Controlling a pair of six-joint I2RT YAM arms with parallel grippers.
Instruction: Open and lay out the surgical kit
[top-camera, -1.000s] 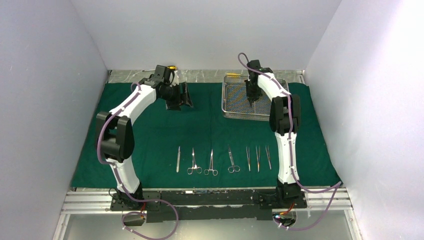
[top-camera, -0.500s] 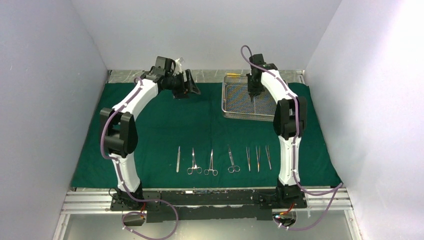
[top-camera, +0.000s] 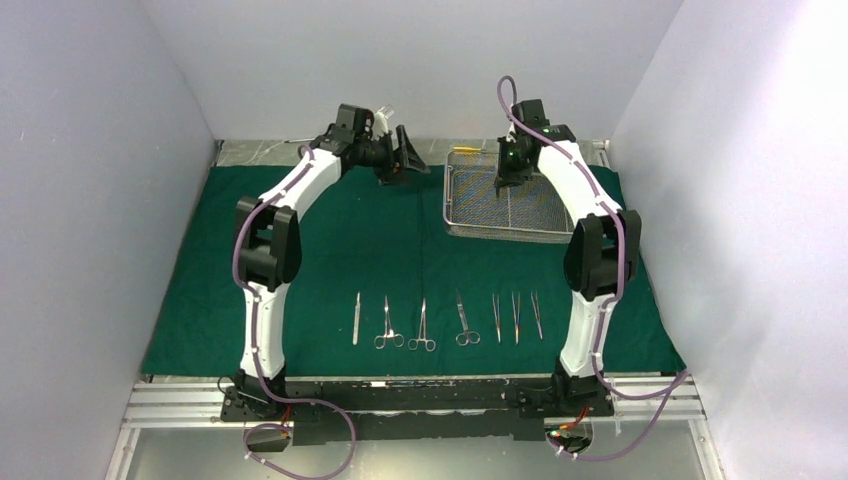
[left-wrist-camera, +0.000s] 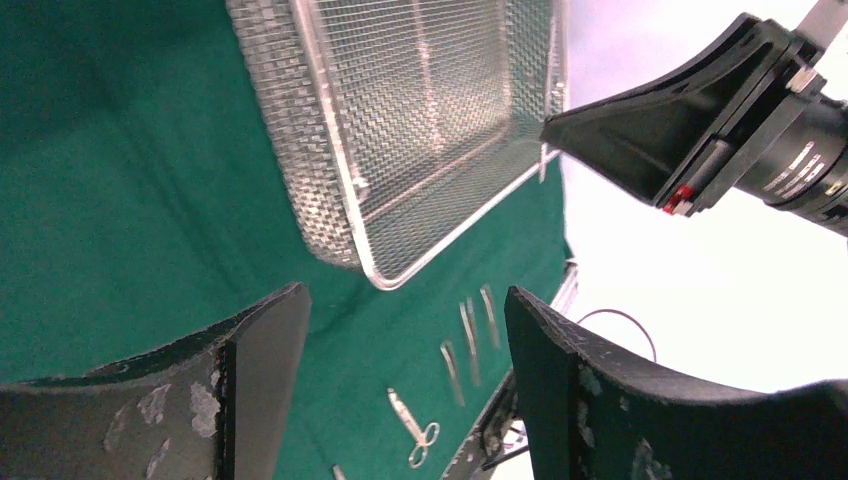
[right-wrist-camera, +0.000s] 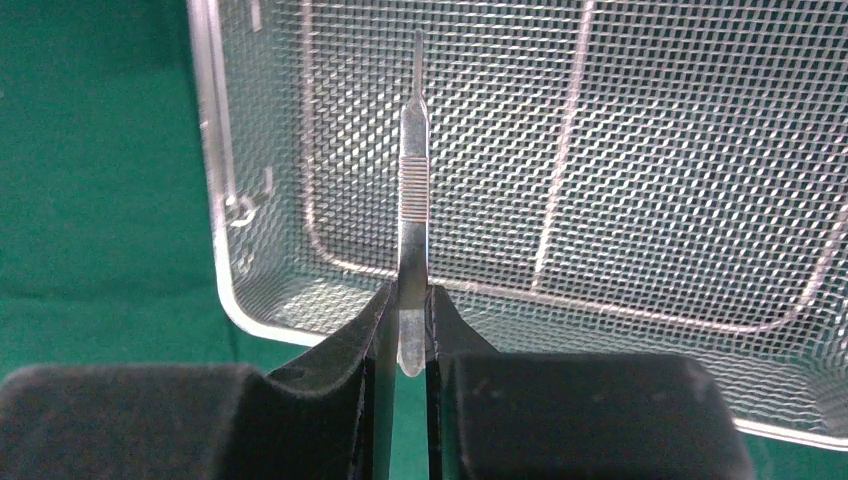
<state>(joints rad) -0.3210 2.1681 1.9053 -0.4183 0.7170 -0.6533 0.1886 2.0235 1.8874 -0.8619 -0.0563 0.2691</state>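
Steel scalpel handle (right-wrist-camera: 412, 200) sits pinched between the right fingers (right-wrist-camera: 340, 370), apparently just above the wire-mesh tray (right-wrist-camera: 680, 150); left fingers (left-wrist-camera: 260, 370) spread wide.

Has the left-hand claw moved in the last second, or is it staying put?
Yes. The left gripper swung right, closer to the wire-mesh tray, and farther back over the green cloth.

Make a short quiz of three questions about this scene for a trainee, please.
1. True or false: the left jaws are shut on a clamp.
2. How many instruments lie in the row on the green cloth?
3. What do the right jaws hold above the mesh tray? A) tweezers B) scalpel handle C) nothing

Key: 1 false, they stand open and empty; 2 seven; 3 B.
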